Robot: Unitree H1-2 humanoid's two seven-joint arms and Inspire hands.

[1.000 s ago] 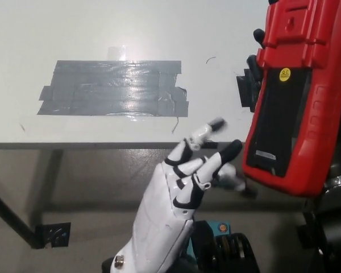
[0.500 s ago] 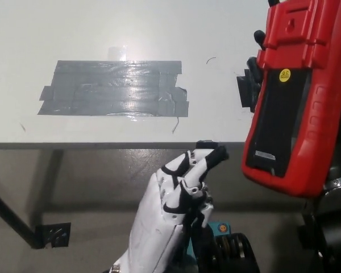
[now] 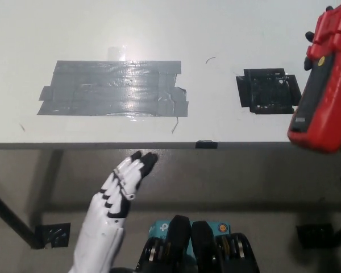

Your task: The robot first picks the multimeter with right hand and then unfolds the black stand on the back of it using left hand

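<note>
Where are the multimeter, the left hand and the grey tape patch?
multimeter (image 3: 325, 96), head view, red back casing.
left hand (image 3: 116, 196), head view, middle of the white hand.
grey tape patch (image 3: 115, 88), head view, patch centre.

Bright, even light from overhead. Glare streaks the grey tape patch (image 3: 113, 88) at ten o'clock on the white table (image 3: 227, 34). Floor beneath lies dimmer. The white hand (image 3: 116, 196) shows slight motion blur; edges elsewhere stay sharp.
</note>
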